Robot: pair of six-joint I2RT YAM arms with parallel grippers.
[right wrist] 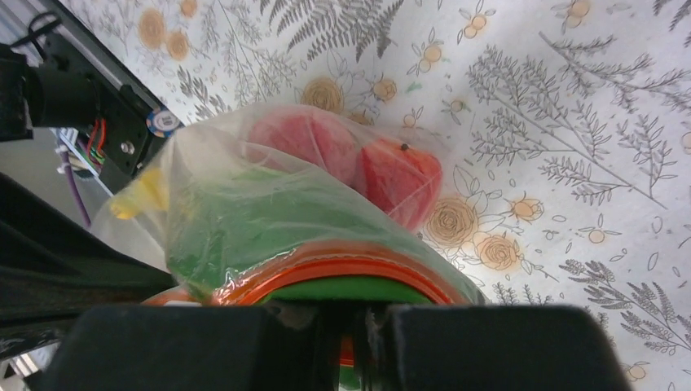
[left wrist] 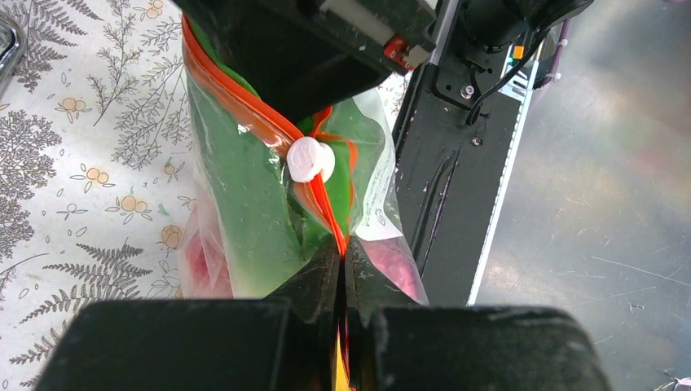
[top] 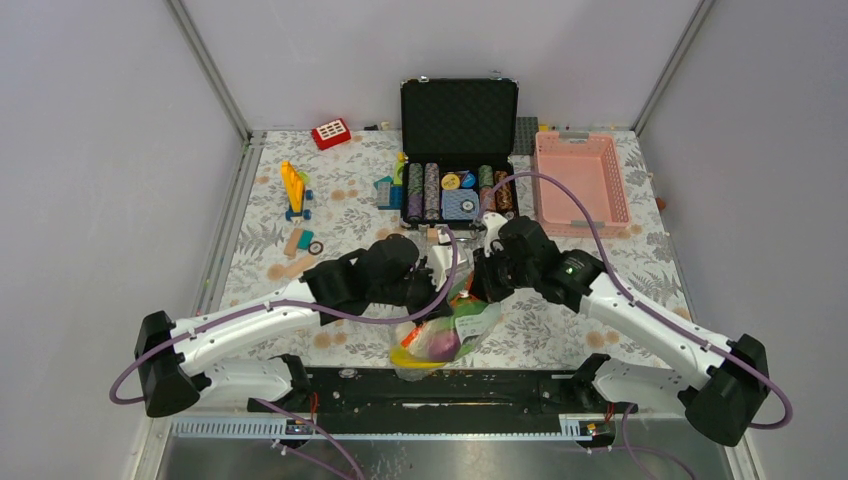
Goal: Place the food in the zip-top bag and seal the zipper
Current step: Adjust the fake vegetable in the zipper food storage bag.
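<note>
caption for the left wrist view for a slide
Left gripper pinches the orange zipper of the zip-top bag, toy food inside.

I read both arms reaching inward from their bases: left arm (top: 250,325) and right arm (top: 650,325) bent at the elbow, wrists nearly meeting at front centre. Left end effector (left wrist: 341,269): fingers pressed tight together, pinching the zipper (left wrist: 244,106). Right end effector (right wrist: 350,318): opposite the left and just beside it, fingers all but together on the same strip.
</note>
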